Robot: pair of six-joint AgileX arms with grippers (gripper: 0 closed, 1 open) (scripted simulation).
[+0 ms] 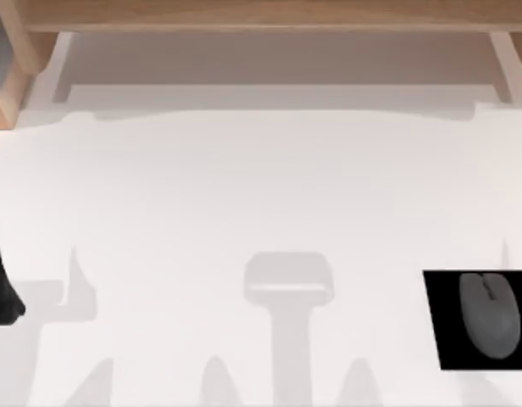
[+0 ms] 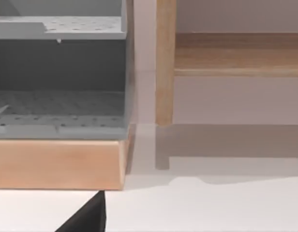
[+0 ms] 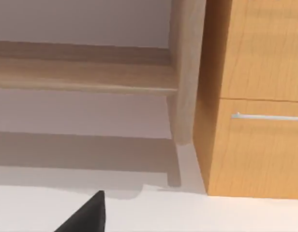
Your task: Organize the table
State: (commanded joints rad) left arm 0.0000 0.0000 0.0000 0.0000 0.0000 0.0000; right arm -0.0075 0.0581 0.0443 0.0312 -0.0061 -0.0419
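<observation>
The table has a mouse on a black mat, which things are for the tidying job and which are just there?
For the job:
table
grey mouse, sitting on the black mouse pad at the table's right edge

Just there:
wooden shelf at the back
grey rack
wooden drawer cabinet

Grey mouse [image 1: 490, 315] on black mouse pad [image 1: 447, 339], right side; wooden cabinet [image 3: 255, 96]; grey perforated rack [image 2: 59, 72].

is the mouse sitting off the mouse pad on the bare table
No, the grey mouse lies on the black mouse pad at the table's right edge.
</observation>
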